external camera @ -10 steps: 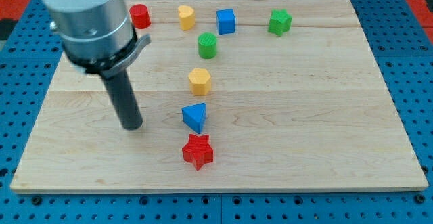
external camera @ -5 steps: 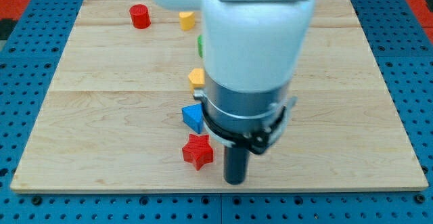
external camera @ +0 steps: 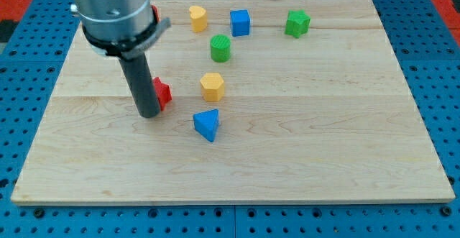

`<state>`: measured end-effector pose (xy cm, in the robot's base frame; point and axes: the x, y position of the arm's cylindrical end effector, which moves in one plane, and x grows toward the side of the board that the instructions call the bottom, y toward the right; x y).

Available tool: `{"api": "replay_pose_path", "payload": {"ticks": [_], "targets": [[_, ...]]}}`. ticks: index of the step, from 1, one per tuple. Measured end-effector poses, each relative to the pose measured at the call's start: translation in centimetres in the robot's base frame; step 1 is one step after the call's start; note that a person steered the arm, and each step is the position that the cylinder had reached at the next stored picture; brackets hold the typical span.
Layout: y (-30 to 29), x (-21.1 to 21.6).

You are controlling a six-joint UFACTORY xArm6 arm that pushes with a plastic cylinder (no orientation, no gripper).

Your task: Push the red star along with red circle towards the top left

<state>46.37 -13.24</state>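
Observation:
The red star (external camera: 162,93) lies left of the board's middle, partly hidden behind my rod. My tip (external camera: 149,113) rests on the board at the star's left side, touching it or very close. The red circle (external camera: 154,14) sits near the top left of the board; only a sliver shows behind the arm's grey body.
A yellow block (external camera: 198,17), a blue cube (external camera: 240,22) and a green block (external camera: 297,23) line the top. A green cylinder (external camera: 221,48), a yellow hexagon block (external camera: 212,86) and a blue triangular block (external camera: 207,124) run down the middle of the wooden board (external camera: 323,123).
The red star has moved from the lower middle up and left, past the blue triangular block. My tip has swung from the star's lower right to the star's left.

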Motion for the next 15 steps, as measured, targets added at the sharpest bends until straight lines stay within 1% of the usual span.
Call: {"api": "replay_pose_path", "payload": {"ticks": [2,4,5,6,7,10,11,12,14,15], "targets": [[1.1,-6.0],[5.7,-11.0],[6.1,-13.6],[3.8,-15.3],[2.6,-16.3],[2.5,-16.6],[2.5,-14.3],[1.7,-13.6],[1.7,-15.9],[0.9,-16.3]]}}
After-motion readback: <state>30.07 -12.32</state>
